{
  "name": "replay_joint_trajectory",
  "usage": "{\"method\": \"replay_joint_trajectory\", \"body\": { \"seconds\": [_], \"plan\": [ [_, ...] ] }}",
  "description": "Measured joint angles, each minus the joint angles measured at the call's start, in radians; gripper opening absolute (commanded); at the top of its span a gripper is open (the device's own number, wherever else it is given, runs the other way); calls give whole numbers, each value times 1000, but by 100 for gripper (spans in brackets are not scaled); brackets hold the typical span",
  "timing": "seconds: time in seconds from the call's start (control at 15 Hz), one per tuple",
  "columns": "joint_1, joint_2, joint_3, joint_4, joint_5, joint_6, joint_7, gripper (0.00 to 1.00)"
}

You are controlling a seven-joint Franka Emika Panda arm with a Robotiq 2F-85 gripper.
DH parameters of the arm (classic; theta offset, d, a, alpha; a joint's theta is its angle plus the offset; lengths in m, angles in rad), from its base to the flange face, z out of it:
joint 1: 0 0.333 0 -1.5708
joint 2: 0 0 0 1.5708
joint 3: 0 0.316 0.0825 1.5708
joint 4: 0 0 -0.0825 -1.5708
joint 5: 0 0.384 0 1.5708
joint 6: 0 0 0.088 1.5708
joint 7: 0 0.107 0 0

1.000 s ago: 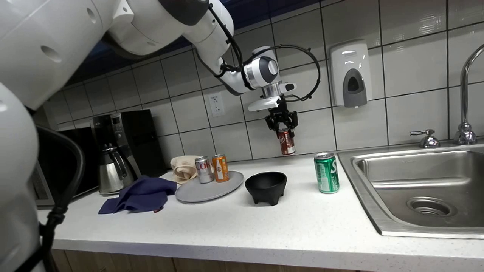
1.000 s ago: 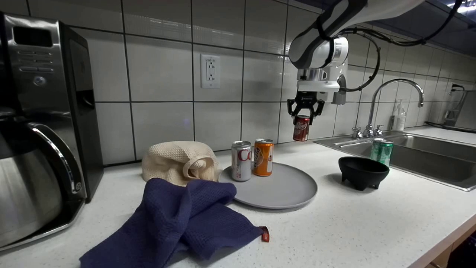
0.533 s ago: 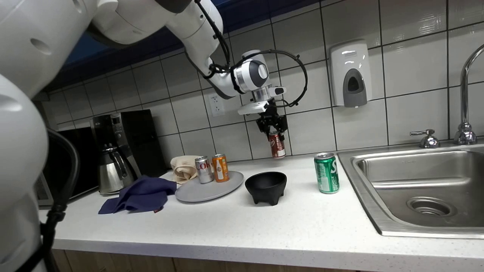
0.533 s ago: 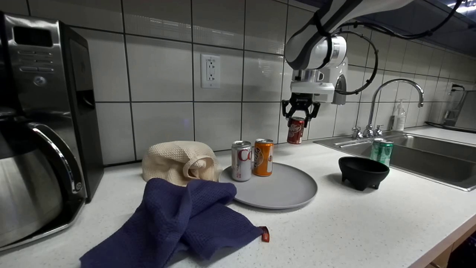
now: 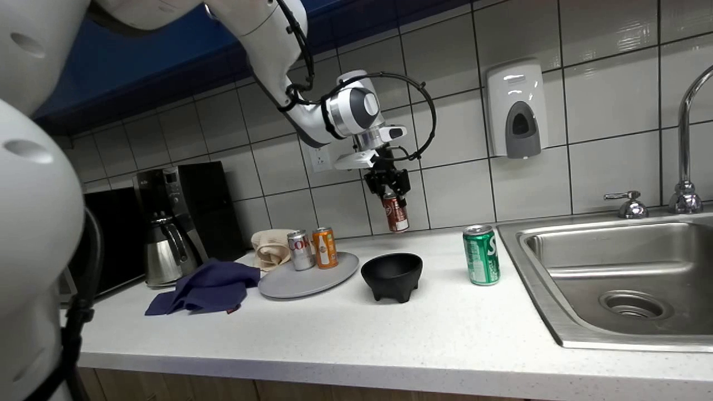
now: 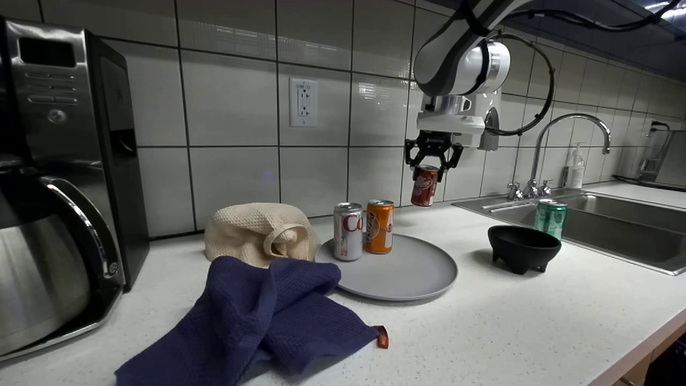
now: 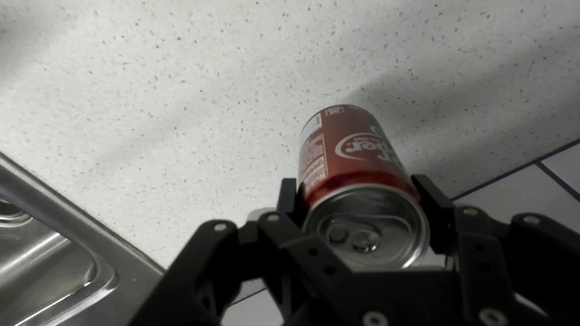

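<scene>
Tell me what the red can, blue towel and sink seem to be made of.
Red can: metal, probably aluminium, glossy; its top end gleams silver.
Blue towel: matte woven cloth, perhaps cotton; waffle texture and soft folds.
Sink: satin metal, likely stainless steel; blurred highlights streak it.

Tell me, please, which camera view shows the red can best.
The wrist view does: the red can looks largest there, its lid turned toward the camera and part of its lettering showing. Both exterior views show it smaller and from the side, slightly tilted in the hand above the counter.
</scene>
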Motion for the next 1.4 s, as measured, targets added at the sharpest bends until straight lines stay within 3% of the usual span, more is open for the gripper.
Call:
{"method": "replay_joint_trajectory", "body": {
  "seconds": [0.8,1.4],
  "plan": [
    [25,-276,-2,-333,-74,24,27,39],
    [25,-383,31,-455,-75,20,19,39]
  ]
}}
